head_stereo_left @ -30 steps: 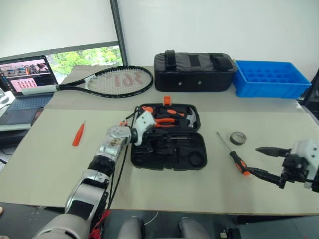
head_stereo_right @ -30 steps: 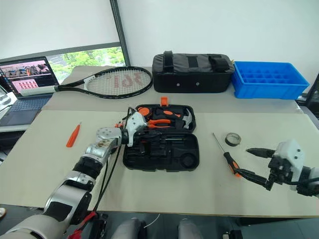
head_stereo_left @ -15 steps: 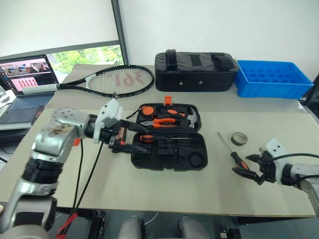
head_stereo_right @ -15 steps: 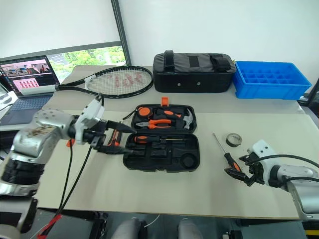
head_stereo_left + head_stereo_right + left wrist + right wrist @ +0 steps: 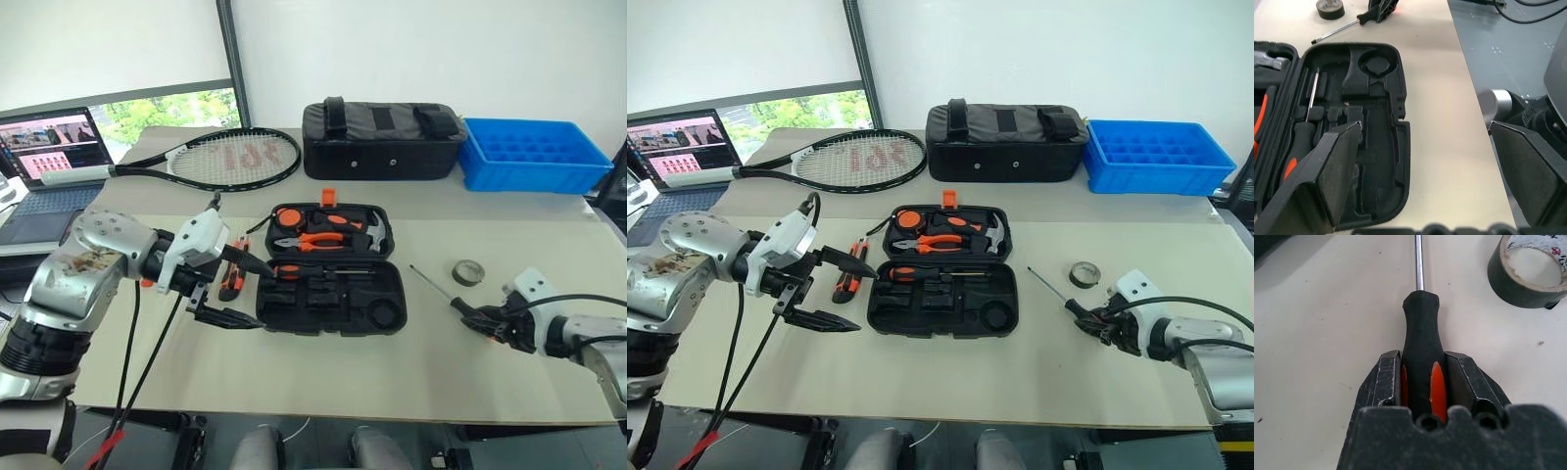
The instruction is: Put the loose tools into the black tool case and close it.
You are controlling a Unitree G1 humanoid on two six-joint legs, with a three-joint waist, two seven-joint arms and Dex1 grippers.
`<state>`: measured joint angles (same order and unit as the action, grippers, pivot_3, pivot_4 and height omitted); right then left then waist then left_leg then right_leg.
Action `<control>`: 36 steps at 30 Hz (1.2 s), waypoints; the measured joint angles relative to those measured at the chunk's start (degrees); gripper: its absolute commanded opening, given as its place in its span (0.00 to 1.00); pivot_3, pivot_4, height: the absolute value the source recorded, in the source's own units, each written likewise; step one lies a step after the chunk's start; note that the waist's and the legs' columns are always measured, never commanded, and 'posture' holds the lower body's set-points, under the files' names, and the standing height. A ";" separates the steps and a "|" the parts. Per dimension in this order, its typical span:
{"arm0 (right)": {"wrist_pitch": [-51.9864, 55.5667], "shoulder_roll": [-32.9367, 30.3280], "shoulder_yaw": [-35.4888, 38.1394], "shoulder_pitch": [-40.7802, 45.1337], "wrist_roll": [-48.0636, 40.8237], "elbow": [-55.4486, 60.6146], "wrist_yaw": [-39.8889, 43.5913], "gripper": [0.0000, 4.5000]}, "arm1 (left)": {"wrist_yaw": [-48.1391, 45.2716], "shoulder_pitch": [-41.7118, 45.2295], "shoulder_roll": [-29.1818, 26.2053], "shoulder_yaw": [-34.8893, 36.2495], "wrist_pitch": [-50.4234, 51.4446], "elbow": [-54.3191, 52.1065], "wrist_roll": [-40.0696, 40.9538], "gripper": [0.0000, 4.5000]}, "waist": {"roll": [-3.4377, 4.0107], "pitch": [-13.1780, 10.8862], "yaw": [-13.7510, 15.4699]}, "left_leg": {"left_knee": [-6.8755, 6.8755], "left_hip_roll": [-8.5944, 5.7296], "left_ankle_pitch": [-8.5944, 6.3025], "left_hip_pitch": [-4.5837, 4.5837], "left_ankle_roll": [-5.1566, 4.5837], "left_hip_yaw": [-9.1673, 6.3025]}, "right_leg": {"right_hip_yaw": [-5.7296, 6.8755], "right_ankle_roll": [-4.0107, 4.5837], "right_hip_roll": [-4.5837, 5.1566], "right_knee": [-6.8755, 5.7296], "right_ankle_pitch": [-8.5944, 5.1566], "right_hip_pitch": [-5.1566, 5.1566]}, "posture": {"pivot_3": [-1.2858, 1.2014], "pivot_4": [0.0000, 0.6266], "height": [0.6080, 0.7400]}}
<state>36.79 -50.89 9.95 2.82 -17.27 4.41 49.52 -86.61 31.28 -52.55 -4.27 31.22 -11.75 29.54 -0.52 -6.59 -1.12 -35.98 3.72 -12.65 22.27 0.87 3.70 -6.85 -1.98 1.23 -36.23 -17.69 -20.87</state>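
The laptop (image 5: 49,162) is cut off at the picture's edge; the screwdriver (image 5: 1421,357) handle's rear end (orange-striped) is hidden between the right gripper (image 5: 1422,382) fingers.

Tool case (image 5: 331,282): open on table (image 5: 411,372), just right of left gripper (image 5: 233,290). Utility knife (image 5: 231,281): between that gripper's fingers' reach and case. Screwdriver (image 5: 446,294): in right gripper (image 5: 487,323), shaft toward case. Tape roll (image 5: 469,271): just beyond right gripper.
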 measured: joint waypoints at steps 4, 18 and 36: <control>-1.89 0.79 -0.18 6.26 -0.54 0.06 0.71 0.23 | 3.34 -2.31 -1.00 5.64 1.30 -0.07 1.84 1.00 | 0.02 -0.05 -0.53 | 0.05 0.04 0.00 0.00 -0.01 0.01 | -0.06 0.04 -0.05 -0.15 -0.02 -0.15 | 0.52 0.24 0.76; -28.46 9.48 -25.30 31.40 10.14 -13.63 18.60 0.23 | 14.32 -22.76 -2.89 22.32 8.29 -10.53 8.67 1.00 | -0.12 -0.17 -0.86 | 0.07 0.11 0.01 -0.12 -0.01 0.03 | 0.06 0.49 -0.01 -0.56 -0.01 -0.28 | 0.52 0.24 0.76; -46.51 19.41 -29.82 46.13 17.91 -40.14 27.04 0.73 | 20.90 -30.36 -4.06 29.26 11.34 -17.86 13.40 1.00 | -0.11 -0.18 -1.51 | 0.14 0.19 0.01 -0.35 0.00 0.05 | 0.11 0.76 -0.04 -0.86 -0.11 -0.28 | 0.52 0.24 0.76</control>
<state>-9.73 -31.48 -19.87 48.94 0.64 -35.74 76.56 -65.71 0.91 -56.61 24.99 42.55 -29.61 42.94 -0.63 -6.77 -2.63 -35.84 3.91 -12.64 21.92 0.87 3.74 -6.74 -1.22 1.19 -37.09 -17.80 -21.15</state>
